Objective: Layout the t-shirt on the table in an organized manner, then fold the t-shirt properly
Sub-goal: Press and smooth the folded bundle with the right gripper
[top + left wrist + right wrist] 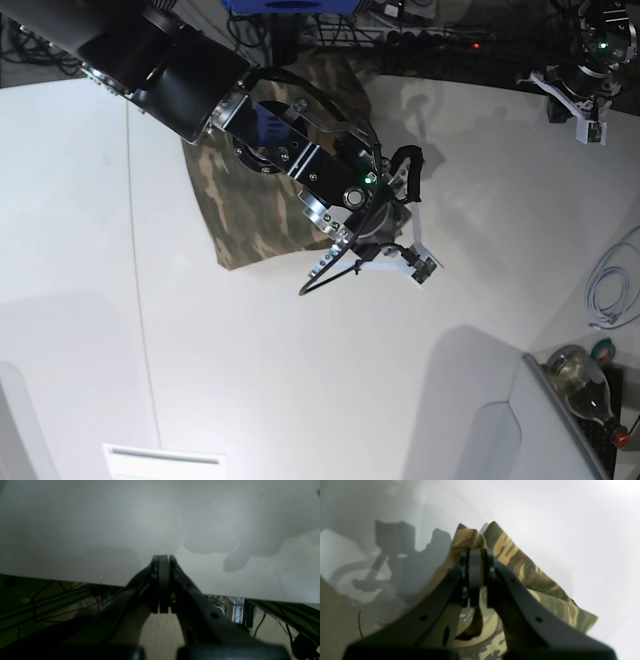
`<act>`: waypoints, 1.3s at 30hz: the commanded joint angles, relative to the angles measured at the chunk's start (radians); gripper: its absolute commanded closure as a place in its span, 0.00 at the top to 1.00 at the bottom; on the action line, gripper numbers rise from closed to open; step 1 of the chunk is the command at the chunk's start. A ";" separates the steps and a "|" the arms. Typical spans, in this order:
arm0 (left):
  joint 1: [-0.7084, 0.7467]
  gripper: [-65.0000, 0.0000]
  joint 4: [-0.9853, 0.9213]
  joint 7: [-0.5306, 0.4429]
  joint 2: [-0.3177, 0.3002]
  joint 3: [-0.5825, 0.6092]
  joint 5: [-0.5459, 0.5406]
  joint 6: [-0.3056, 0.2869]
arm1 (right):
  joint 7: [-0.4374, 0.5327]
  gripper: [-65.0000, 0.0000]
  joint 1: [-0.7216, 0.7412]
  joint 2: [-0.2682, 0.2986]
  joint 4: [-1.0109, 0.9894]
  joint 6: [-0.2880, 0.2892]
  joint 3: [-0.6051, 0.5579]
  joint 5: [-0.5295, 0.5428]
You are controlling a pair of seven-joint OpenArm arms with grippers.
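The camouflage t-shirt (250, 215) lies bunched on the white table (300, 380), partly under my right arm (350, 190). In the right wrist view my right gripper (476, 551) is shut on a raised fold of the t-shirt (522, 567), and cloth hangs below the fingers toward the camera. My left gripper (163, 557) is shut with nothing in it, over bare table (100, 530) near the table's edge. In the base view the left arm (585, 65) sits at the far top right, well away from the shirt.
A thin dark seam (135, 250) runs down the tabletop on the left. At the bottom right, off the table's edge, stand a bottle (580, 385) and a white coiled cable (610, 290). Cables and frame bars (45, 602) show beyond the table edge.
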 commanded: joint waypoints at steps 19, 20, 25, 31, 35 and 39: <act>-0.087 0.00 0.072 -0.014 0.068 0.089 -0.003 0.002 | 0.096 0.00 0.078 -0.019 -0.091 -0.004 0.101 -0.012; -0.088 0.00 0.086 -0.013 0.073 0.099 -0.003 0.002 | 0.113 0.00 0.083 -0.019 -0.111 -0.004 0.100 -0.011; -0.093 0.00 0.100 -0.010 0.076 0.112 -0.003 0.002 | 0.150 0.00 0.077 -0.019 -0.163 -0.004 0.098 -0.009; -0.093 0.00 0.097 -0.008 0.065 0.101 -0.003 0.002 | 0.242 0.08 0.058 -0.019 -0.209 -0.004 0.106 -0.007; -0.093 0.00 0.097 -0.008 0.065 0.101 -0.003 0.002 | 0.248 0.45 0.054 -0.023 -0.198 -0.004 0.098 -0.006; -0.093 0.00 0.097 -0.011 0.065 0.101 -0.003 0.002 | 0.233 0.73 0.006 -0.007 -0.051 -0.004 0.095 -0.011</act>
